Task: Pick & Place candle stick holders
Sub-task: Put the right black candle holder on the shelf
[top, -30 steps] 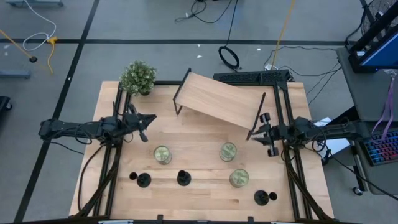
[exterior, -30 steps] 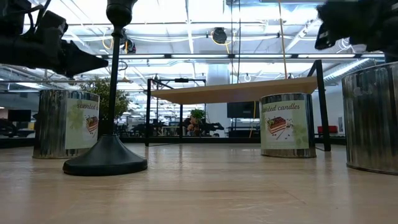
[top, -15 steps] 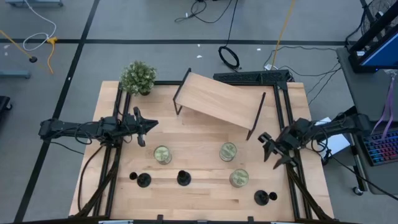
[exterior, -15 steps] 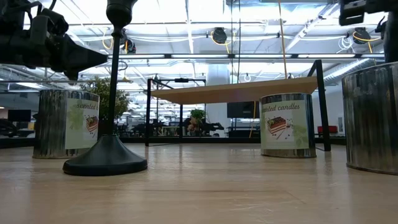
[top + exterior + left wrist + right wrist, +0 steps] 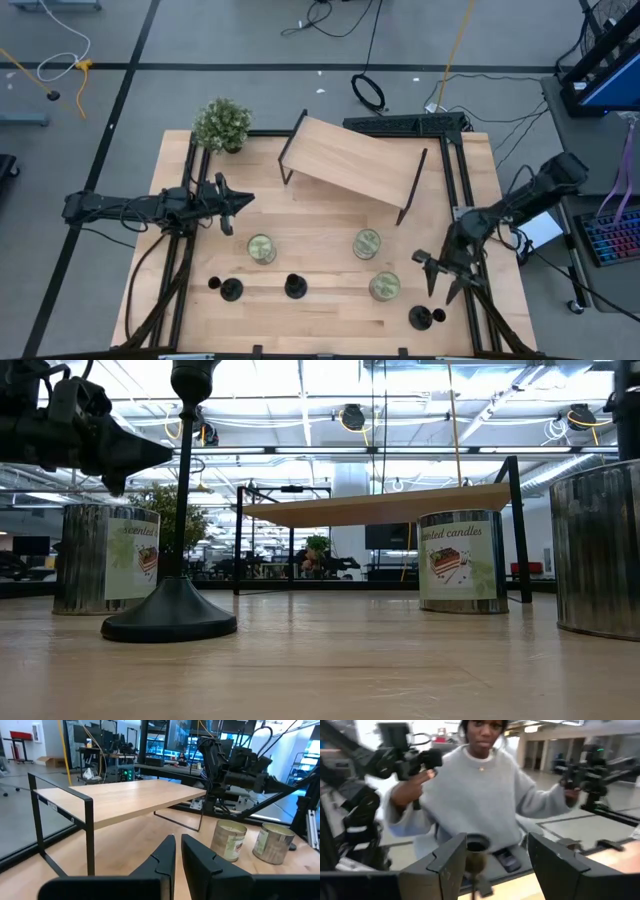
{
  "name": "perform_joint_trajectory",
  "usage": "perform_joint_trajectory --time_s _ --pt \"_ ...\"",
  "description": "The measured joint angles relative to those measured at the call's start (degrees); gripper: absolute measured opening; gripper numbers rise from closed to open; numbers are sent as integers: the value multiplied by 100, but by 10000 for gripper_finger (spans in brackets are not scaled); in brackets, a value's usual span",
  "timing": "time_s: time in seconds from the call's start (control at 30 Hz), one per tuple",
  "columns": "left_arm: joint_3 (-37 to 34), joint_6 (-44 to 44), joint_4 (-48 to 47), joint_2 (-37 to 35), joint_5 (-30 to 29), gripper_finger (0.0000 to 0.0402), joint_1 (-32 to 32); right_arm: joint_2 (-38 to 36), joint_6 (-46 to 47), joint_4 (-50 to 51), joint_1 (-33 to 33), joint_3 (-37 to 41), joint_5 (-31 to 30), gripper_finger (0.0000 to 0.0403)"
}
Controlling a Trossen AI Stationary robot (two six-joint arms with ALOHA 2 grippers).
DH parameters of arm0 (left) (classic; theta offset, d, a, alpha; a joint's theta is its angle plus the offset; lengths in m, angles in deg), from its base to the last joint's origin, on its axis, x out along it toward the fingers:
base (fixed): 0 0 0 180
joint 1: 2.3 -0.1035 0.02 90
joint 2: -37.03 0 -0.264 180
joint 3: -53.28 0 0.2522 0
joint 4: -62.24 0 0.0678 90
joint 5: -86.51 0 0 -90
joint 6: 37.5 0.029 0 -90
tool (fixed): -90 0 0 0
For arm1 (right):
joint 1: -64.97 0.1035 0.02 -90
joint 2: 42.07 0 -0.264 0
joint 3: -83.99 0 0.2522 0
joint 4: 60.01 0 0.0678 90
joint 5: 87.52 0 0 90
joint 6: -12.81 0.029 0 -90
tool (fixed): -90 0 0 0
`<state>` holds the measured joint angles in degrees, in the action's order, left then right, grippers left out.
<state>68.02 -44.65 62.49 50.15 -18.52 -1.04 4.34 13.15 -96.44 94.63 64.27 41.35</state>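
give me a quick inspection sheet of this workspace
surface: wooden table, bare in the middle
job's things: three candle stick holders upright along the near edge, left, middle, right
clutter: three candle jars, wooden shelf, potted plant
grippers: left gripper nearly shut, over the table's left side; right gripper part open, beside the right holder
cables: cables on the floor
surroundings: a person in a grey sweater beyond the table

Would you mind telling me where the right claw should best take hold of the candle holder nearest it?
I would grip the thin upright stem of the candle holder, below its cup. The right claw, part open, hovers close beside it; the stem stands between its fingers in the right wrist view, so a level approach likely suits.
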Motion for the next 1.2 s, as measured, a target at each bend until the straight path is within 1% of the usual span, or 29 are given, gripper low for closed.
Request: perform_joint_trajectory --time_s 0.17,0.3,0.47,0.77,0.9,1.0,1.1,1.2 --pt "0 -244 0 0 -2 37 0 306 -164 -364 416 -6 11 204" --pt "0 -380 0 0 -2 37 0 411 -320 -533 635 -11 -33 207" --pt "0 -391 0 0 -2 37 0 702 -732 -550 846 -17 -741 208" --pt "0 -387 2 0 -2 37 0 1620 -857 -1531 1130 -26 -784 208" --pt "0 -385 2 -1 -2 37 0 2005 -823 -1892 1175 -31 -1329 208" --pt "0 -376 2 -2 -2 37 0 2236 -586 -2125 1171 -31 -1739 208" --pt "0 -348 2 0 -2 37 0 2337 -487 -2203 1171 -31 -1915 208" --pt "0 -348 2 0 -2 37 0 2423 -370 -2201 1171 -31 -1932 208"
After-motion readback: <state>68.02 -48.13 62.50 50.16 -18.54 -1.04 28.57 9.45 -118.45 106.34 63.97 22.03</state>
